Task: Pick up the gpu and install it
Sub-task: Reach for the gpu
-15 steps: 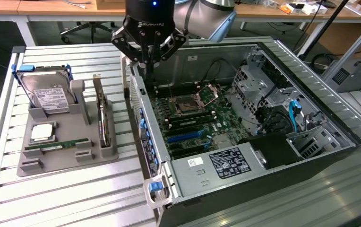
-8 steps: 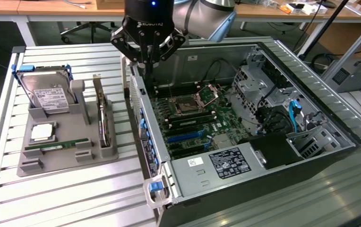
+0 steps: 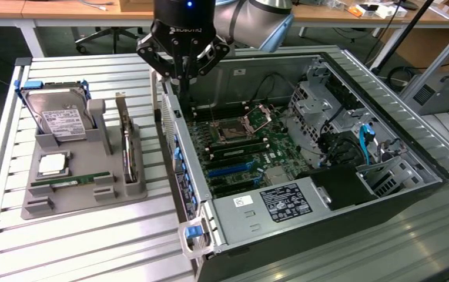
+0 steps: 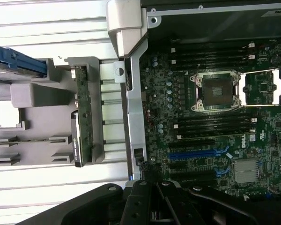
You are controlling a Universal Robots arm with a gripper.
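gpu [image 3: 133, 155] edge-on in holder [image 3: 83, 160], faces hidden.

My black jointed metal fingers [image 3: 183, 73] [image 4: 151, 199] are pressed tight together and point straight down, tips meeting in a narrow wedge, hanging from my dark wrist [image 3: 184, 12] beneath the thick silver-grey tubular arm [image 3: 264, 20] that bends in from the exterior view's right.

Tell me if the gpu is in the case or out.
Out. The gpu stands on edge in the grey holder beside the case; the blue slots are bare.
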